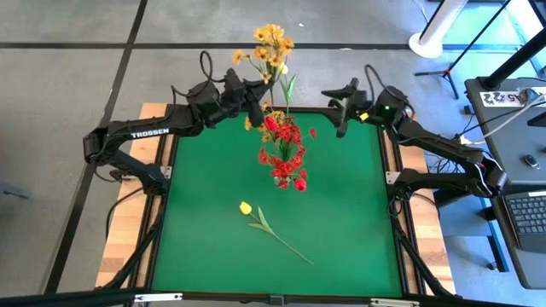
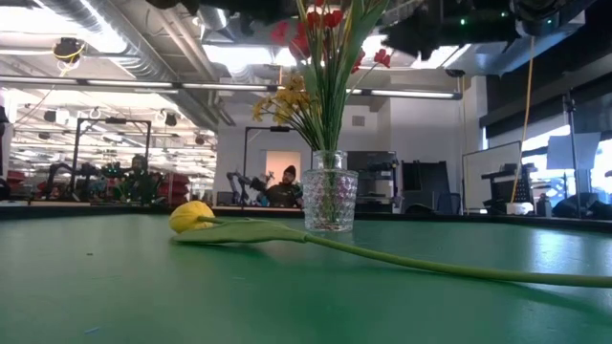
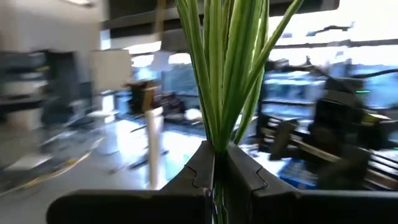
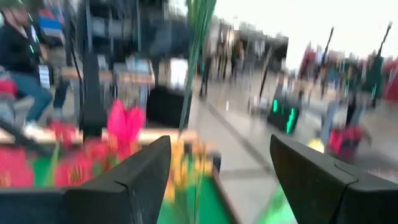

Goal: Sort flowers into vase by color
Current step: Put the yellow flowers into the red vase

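Note:
My left gripper point(image 1: 254, 109) point(image 3: 216, 152) is raised over the table's far edge, left of centre, and shut on a bunch of yellow-orange sprays point(image 1: 273, 47). A glass vase point(image 2: 330, 201) stands mid-table on its base, with red flowers point(image 1: 286, 153) and a few yellow blooms point(image 2: 284, 103) fanning out of its mouth. A yellow tulip point(image 1: 246, 207) point(image 2: 191, 216) lies flat on the green mat, nearer than the vase, its stem point(image 1: 286, 246) running toward the near right. My right gripper point(image 1: 341, 111) point(image 4: 217, 149) hangs open over the far right of the table with nothing between its fingers. My left gripper pinches several green stems and leaves point(image 3: 217, 134) of the bunch together between its two fingers. The fingers lie about level and across the stems. The bunch stands roughly upright above them, lifted, with its blooms point(image 1: 273, 47) out past the far edge. Its lower ends hang below the fingers.
The green mat point(image 1: 205, 247) has free room on its left and near right. Wooden table edges point(image 1: 128, 247) frame it. A stand base point(image 1: 431, 43) and a desk with a laptop point(image 1: 529, 213) are off the right side. A person point(image 2: 287, 186) sits far behind the table.

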`<state>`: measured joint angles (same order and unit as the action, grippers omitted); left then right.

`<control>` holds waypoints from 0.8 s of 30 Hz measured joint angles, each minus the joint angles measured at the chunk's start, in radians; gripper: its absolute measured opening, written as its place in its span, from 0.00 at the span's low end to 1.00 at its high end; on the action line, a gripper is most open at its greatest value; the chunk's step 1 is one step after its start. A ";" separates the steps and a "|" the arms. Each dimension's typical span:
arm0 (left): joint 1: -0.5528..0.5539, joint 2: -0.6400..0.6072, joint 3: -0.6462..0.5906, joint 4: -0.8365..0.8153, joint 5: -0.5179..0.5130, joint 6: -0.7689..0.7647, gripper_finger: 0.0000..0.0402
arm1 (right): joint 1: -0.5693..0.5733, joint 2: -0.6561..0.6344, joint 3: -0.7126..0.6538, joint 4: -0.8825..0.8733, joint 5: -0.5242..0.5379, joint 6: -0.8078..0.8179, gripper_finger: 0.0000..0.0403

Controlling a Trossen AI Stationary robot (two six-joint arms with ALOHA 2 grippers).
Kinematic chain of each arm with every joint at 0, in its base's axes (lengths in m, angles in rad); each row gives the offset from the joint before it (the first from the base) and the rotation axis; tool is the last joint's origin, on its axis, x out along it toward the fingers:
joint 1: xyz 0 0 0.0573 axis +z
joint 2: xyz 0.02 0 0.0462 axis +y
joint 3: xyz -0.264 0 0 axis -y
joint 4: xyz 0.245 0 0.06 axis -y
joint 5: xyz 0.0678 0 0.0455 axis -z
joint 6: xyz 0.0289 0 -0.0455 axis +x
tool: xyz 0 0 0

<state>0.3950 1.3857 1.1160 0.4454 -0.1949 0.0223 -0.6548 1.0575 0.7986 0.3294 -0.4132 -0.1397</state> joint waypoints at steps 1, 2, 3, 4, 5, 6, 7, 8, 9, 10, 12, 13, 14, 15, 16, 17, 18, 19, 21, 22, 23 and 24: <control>0.000 0.000 0.000 0.009 0.040 0.002 0.02 | 0.000 0.002 0.000 0.046 -0.007 0.001 0.68; 0.000 0.000 0.000 0.016 0.075 0.006 0.02 | 0.000 0.006 0.000 0.104 -0.008 0.007 0.68; -0.002 0.000 0.000 0.022 0.106 0.007 0.02 | 0.002 0.010 0.001 0.154 -0.015 0.018 0.68; -0.006 0.000 0.000 0.025 0.129 0.007 0.02 | 0.003 0.017 0.003 0.195 -0.035 0.035 0.68; -0.010 0.000 0.000 0.026 0.144 0.007 0.02 | 0.009 0.027 0.014 0.216 -0.060 0.057 0.68; -0.014 0.000 0.000 0.027 0.156 0.007 0.02 | 0.015 0.038 0.029 0.220 -0.080 0.067 0.68; -0.020 0.000 0.000 0.027 0.163 0.007 0.02 | 0.021 0.050 0.045 0.218 -0.093 0.081 0.68; -0.027 0.000 0.000 0.028 0.165 0.007 0.02 | 0.028 0.062 0.063 0.209 -0.099 0.087 0.68; -0.032 0.000 0.000 0.031 0.168 0.007 0.02 | 0.034 0.075 0.083 0.195 -0.103 0.088 0.68; -0.039 0.000 0.000 0.036 0.172 0.007 0.02 | 0.043 0.088 0.104 0.181 -0.104 0.088 0.68; -0.051 0.000 0.000 0.046 0.194 0.008 0.02 | 0.070 0.123 0.147 0.157 -0.112 0.085 0.68; -0.059 0.000 0.000 0.053 0.204 0.007 0.02 | 0.083 0.141 0.168 0.141 -0.122 0.084 0.68; -0.066 0.000 0.000 0.061 0.210 0.008 0.02 | 0.094 0.159 0.186 0.124 -0.136 0.084 0.68; -0.073 0.000 0.000 0.071 0.213 0.013 0.02 | 0.105 0.177 0.204 0.114 -0.143 0.083 0.68; -0.079 0.000 0.000 0.081 0.213 0.020 0.02 | 0.116 0.194 0.224 0.108 -0.148 0.084 0.68; -0.084 0.000 0.000 0.090 0.214 0.030 0.02 | 0.126 0.209 0.241 0.108 -0.148 0.083 0.68; -0.088 0.000 0.000 0.099 0.214 0.037 0.02 | 0.136 0.223 0.257 0.109 -0.148 0.083 0.68; -0.092 0.000 0.000 0.107 0.214 0.040 0.02 | 0.144 0.235 0.272 0.108 -0.148 0.083 0.68; -0.095 0.000 0.000 0.118 0.213 0.042 0.02 | 0.155 0.256 0.300 0.093 -0.148 0.083 0.68; -0.096 0.000 0.000 0.121 0.213 0.042 0.02 | 0.162 0.266 0.314 0.085 -0.148 0.083 0.68; -0.096 0.000 0.000 0.124 0.213 0.042 0.02 | 0.167 0.276 0.326 0.081 -0.148 0.083 0.68; -0.096 0.000 0.000 0.128 0.213 0.040 0.02 | 0.173 0.283 0.335 0.079 -0.147 0.084 0.68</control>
<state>0.2993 1.3857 1.1160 0.5737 0.0181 0.0628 -0.4823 1.3402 1.1334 0.4088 -0.5602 -0.0560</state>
